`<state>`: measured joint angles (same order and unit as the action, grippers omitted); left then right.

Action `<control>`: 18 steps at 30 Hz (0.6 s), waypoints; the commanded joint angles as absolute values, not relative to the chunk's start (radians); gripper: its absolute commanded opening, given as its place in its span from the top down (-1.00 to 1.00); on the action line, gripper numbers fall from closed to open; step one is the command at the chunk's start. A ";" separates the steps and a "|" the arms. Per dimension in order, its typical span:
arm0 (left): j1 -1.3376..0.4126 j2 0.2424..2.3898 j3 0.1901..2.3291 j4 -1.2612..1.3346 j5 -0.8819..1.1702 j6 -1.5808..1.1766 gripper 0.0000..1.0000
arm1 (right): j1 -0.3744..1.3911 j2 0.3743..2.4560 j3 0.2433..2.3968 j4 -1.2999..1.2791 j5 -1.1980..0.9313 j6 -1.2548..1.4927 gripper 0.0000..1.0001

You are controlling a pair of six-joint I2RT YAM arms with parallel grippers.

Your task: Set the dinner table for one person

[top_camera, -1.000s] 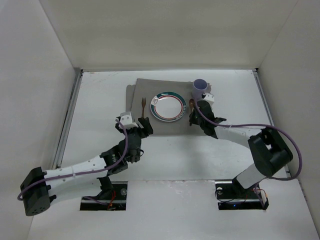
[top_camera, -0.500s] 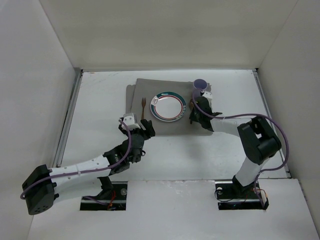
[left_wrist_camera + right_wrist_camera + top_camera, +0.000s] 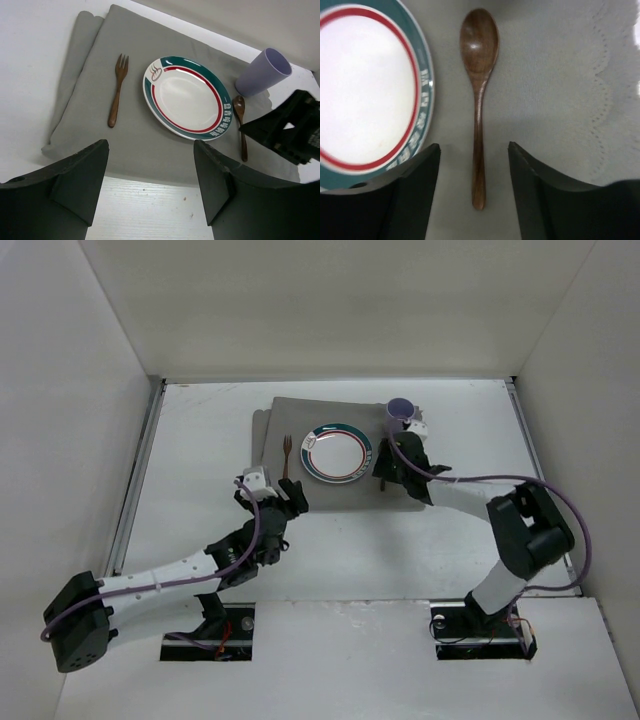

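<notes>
On the white dinner table (image 3: 200, 440) lies a grey mat (image 3: 300, 415) holding a green-and-red rimmed plate (image 3: 338, 452). A wooden fork (image 3: 286, 454) lies left of the plate and a lilac cup (image 3: 402, 410) stands at the far right. A wooden spoon (image 3: 479, 100) lies flat on the mat just right of the plate (image 3: 365, 90). My right gripper (image 3: 474, 150) is open, and the spoon's handle lies free between its fingers (image 3: 415, 190). My left gripper (image 3: 150, 150) is open and empty above the mat's near edge, short of the fork (image 3: 117, 90).
Metal rails (image 3: 135, 480) run along the table's left and right edges, with white walls beyond. The mat's left edge is folded (image 3: 75, 65). From the left wrist view the right gripper (image 3: 287, 132) shows beside the spoon (image 3: 241, 125) and cup (image 3: 262, 72).
My right gripper has gone from shut to open, letting go of the spoon, which now rests on the mat. The left arm has barely shifted.
</notes>
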<state>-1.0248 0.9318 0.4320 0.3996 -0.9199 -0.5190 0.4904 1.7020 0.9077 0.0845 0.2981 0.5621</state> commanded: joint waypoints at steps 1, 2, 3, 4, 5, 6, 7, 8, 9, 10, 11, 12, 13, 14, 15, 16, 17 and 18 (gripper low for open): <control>-1.009 0.893 0.420 0.402 -0.931 -0.538 -0.36 | 0.496 1.536 0.893 0.087 0.290 0.535 -0.32; -1.001 0.885 0.417 0.391 -0.933 -0.538 -0.37 | 0.502 1.493 0.884 0.081 0.282 0.529 -0.35; -0.995 0.879 0.413 0.384 -0.933 -0.537 -0.37 | 0.505 1.449 0.871 0.078 0.278 0.522 -0.38; -0.987 0.868 0.407 0.370 -0.931 -0.535 -0.37 | 0.507 1.399 0.856 0.080 0.276 0.514 -0.38; -0.983 0.856 0.399 0.355 -0.931 -0.532 -0.37 | 0.505 1.349 0.833 0.087 0.281 0.509 -0.38; -0.981 0.841 0.391 0.330 -0.934 -0.532 -0.37 | 0.505 1.297 0.804 0.098 0.284 0.512 -0.38; -0.979 0.827 0.385 0.307 -0.939 -0.538 -0.37 | 0.499 1.242 0.767 0.121 0.287 0.517 -0.38; -0.975 0.806 0.374 0.279 -0.940 -0.545 -0.37 | 0.487 1.186 0.724 0.153 0.288 0.522 -0.38; -0.970 0.790 0.365 0.259 -0.942 -0.554 -0.37 | 0.463 1.130 0.675 0.197 0.294 0.525 -0.38; -0.960 0.767 0.356 0.229 -0.945 -0.569 -0.37 | 0.438 1.077 0.625 0.242 0.302 0.532 -0.38; -0.943 0.746 0.351 0.197 -0.948 -0.587 -0.36 | 0.411 1.031 0.577 0.280 0.314 0.546 -0.38; -0.926 0.721 0.351 0.155 -0.948 -0.606 -0.36 | 0.383 0.987 0.534 0.308 0.336 0.566 -0.39; -0.911 0.701 0.351 0.125 -0.948 -0.623 -0.36 | 0.358 0.945 0.493 0.330 0.354 0.589 -0.40; -0.885 0.680 0.351 0.086 -0.948 -0.646 -0.36 | 0.337 0.907 0.454 0.348 0.370 0.613 -0.41; -0.855 0.663 0.350 0.051 -0.948 -0.673 -0.36 | 0.317 0.873 0.416 0.363 0.383 0.641 -0.43; -0.828 0.657 0.348 0.023 -0.943 -0.693 -0.36 | 0.302 0.850 0.393 0.373 0.393 0.656 -0.44; -0.791 0.654 0.351 -0.010 -0.933 -0.722 -0.36 | 0.276 0.821 0.359 0.389 0.403 0.675 -0.44; -0.753 0.655 0.360 -0.044 -0.914 -0.747 -0.37 | 0.256 0.802 0.336 0.402 0.411 0.692 -0.45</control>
<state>-0.8219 0.6674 0.3576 0.0864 -0.9203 -0.6498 0.2928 0.8524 0.3851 0.2825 0.3580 0.6182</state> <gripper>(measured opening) 0.684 0.721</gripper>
